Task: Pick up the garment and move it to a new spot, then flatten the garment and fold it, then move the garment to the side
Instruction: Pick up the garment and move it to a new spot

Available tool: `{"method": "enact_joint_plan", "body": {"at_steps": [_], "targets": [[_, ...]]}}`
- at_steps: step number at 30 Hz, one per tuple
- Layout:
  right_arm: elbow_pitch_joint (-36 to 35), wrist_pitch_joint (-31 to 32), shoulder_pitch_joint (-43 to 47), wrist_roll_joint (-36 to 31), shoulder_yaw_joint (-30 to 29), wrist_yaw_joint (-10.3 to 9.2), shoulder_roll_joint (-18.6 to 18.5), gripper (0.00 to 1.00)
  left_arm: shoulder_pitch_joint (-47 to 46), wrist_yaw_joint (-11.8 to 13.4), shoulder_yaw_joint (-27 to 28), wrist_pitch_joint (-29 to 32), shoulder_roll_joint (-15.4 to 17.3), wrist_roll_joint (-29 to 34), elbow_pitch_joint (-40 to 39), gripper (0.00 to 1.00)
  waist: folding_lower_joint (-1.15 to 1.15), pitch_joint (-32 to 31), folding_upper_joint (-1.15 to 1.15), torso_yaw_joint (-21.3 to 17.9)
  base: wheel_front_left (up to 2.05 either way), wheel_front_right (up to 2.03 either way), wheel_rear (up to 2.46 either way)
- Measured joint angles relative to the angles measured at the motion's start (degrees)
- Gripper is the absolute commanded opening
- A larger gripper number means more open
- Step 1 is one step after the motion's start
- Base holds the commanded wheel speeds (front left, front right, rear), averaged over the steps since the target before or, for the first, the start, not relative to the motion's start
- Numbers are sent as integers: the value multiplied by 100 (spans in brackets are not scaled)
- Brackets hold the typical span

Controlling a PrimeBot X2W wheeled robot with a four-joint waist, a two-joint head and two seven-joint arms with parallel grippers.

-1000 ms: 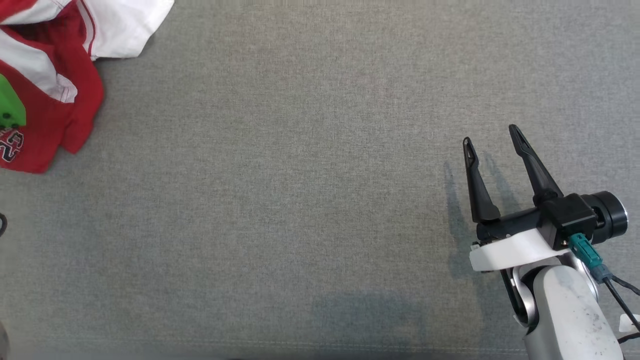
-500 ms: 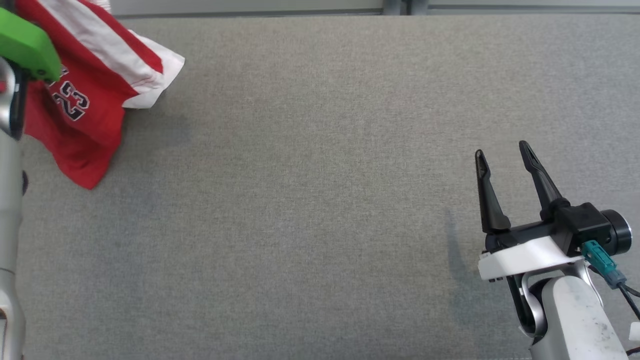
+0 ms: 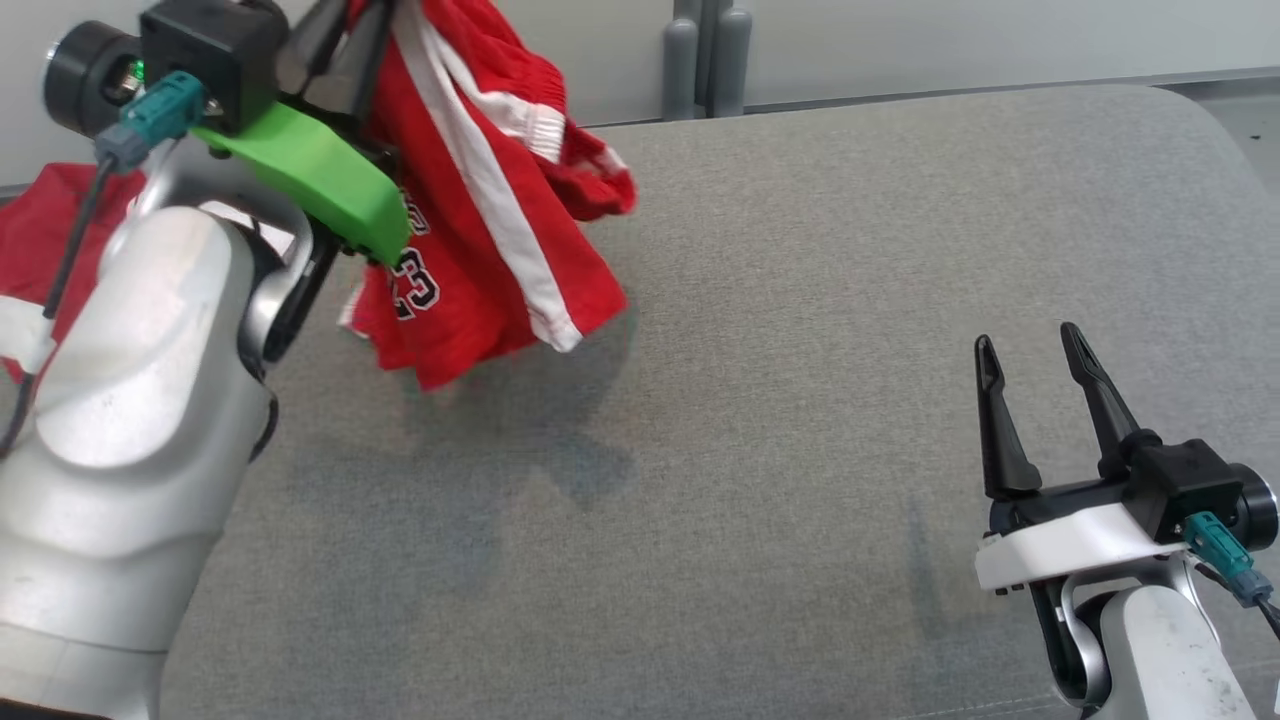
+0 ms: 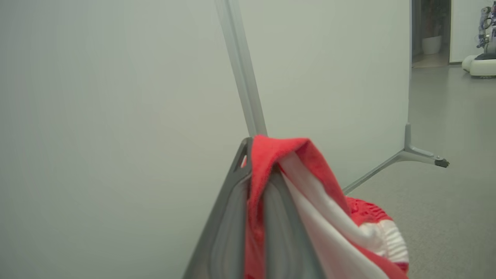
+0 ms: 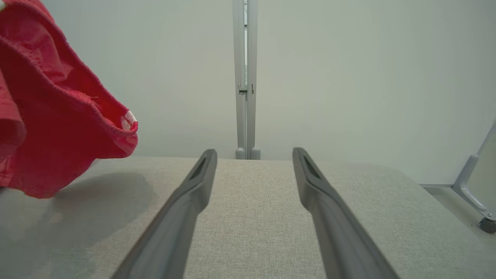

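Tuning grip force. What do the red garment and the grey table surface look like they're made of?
The garment looks like soft knit cloth, probably a synthetic jersey: matte, hangs in loose folds, ribbed red-and-white trim. The table surface looks like grey woven textile: matte, with a fine heathered weave visible. Whatever lies under it is hidden.

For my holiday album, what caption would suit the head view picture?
Left gripper holds a red-and-white garment hanging over the grey table, while the open right gripper rests apart.
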Motion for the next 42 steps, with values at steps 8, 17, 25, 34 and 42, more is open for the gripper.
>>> {"method": "enact_joint_plan", "body": {"at_steps": [8,17,25,34,42], "targets": [[19,0,62,2,15,0,0,100,590,0,-678,597,-36,-534,-802,0,0,-40,0,-333,0,0,0],[30,0,-85,63,182,0,-1,100,892,101,-1213,125,-478,-250,745,0,0,300,0,-520,0,0,0],[80,0,-236,113,330,0,0,100,691,293,-1239,-535,-875,-113,2423,0,0,611,1,-751,0,0,0],[196,0,-241,168,509,0,0,100,545,382,-937,-913,-1299,-394,3512,100,0,696,1,-921,0,0,0],[244,0,-228,170,500,0,2,100,548,264,-762,-992,-1446,-522,3521,100,0,560,1,-711,0,0,0]]}}
